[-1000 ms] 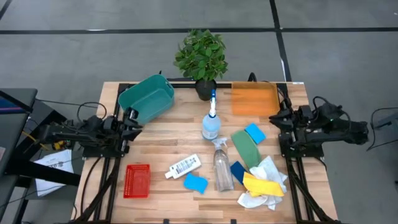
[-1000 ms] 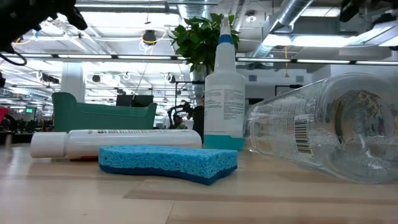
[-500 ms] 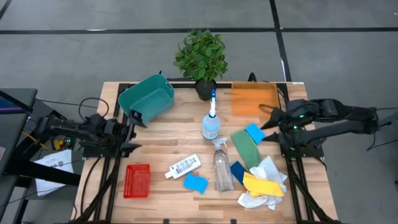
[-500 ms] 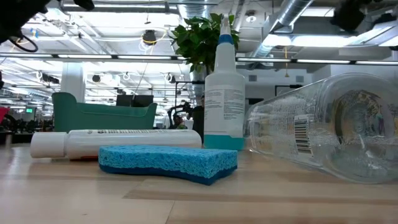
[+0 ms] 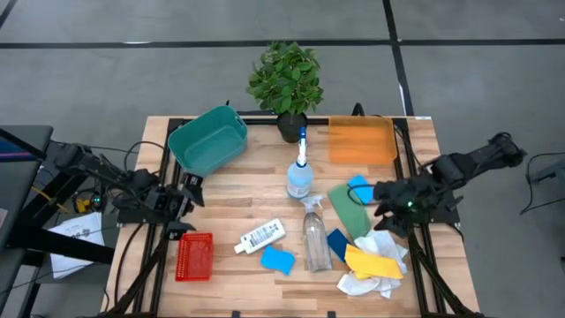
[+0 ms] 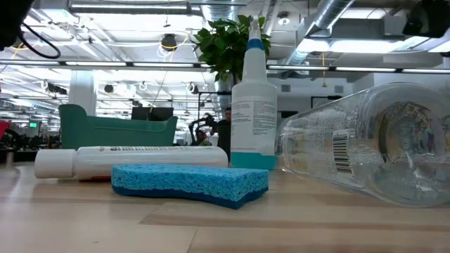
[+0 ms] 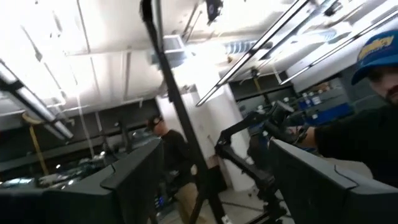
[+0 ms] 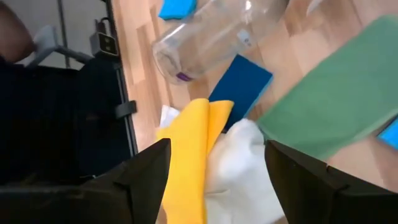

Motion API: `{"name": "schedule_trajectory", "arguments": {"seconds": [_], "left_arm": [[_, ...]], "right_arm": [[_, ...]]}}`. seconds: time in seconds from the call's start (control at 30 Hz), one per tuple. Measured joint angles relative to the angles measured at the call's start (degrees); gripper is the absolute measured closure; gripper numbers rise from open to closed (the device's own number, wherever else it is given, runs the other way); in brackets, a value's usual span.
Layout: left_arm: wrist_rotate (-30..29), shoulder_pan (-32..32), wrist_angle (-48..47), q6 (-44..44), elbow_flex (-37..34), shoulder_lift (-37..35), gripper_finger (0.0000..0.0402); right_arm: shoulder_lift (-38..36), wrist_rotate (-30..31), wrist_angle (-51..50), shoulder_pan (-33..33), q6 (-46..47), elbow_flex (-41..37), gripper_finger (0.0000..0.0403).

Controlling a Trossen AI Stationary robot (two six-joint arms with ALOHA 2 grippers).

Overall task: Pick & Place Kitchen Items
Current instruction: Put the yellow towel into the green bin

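Near table's right edge, right gripper [image 5: 381, 196] hung spread wide beside green sponge [image 5: 348, 210]; left gripper [image 5: 183, 208], prob. apart too, just inside left edge.

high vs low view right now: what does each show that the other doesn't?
Only the high view: both arms in full, with the left gripper open at the table's left edge and the right gripper open by the green sponge, plus the yellow sponge, white cloth, red basket and orange tray.
Only the low view: the room behind the table and the barcode on the lying spray bottle.
Both: upright spray bottle, white labelled bottle, a blue sponge, teal bin, plant.
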Motion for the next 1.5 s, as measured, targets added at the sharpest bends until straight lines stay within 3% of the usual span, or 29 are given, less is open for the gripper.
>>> {"name": "schedule_trajectory", "arguments": {"seconds": [0.27, 0.63, 1.0, 1.5], "left_arm": [[0.0, -4.33, 6.41, 0.63, 0.0, 4.31, 0.0116], [-0.09, -6.2, 10.38, 4.7, 0.02, 4.7, 0.0116], [-3.74, -6.15, 11.61, 6.62, 0.02, 4.7, 0.0116], [-3.98, -6.13, 12.54, 6.62, 0.02, 4.7, 0.0116]], "right_arm": [[5.2, 8.17, 0.91, 14.66, 16.98, 0.02, 0.0149], [15.83, 11.12, 0.92, 28.89, 38.85, 0.02, 0.0149], [26.38, 10.98, 3.42, 35.23, 48.77, 0.02, 0.0149], [28.41, 13.98, 2.58, 35.13, 50.68, 0.02, 0.0149]]}}
